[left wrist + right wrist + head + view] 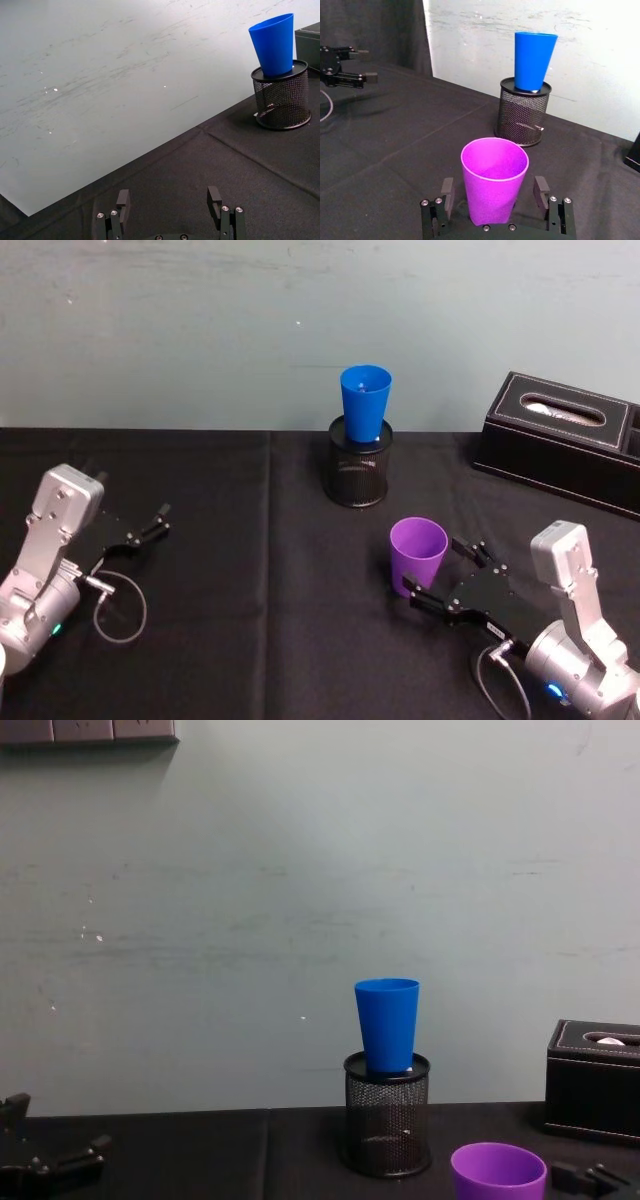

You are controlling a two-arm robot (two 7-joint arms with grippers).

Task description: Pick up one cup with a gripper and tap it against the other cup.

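Observation:
The short purple cup [418, 549] [494, 181] [498, 1172] stands upright on the black cloth, front right. My right gripper [438, 566] [494, 192] is open, one finger on each side of the cup's lower half, with a small gap showing on both sides. The taller blue cup [365, 402] [534, 60] [388, 1024] [274, 44] stands upright on top of a black wire-mesh pen holder [357, 475] [522, 114] further back, near the wall. Far to the left, my left gripper [160, 520] [168, 199] rests open, holding nothing.
A black tissue box [560, 440] [595, 1085] sits at the back right against the wall. A loose cable [120, 605] loops beside the left wrist. Open cloth lies between the two arms and between the purple cup and the pen holder.

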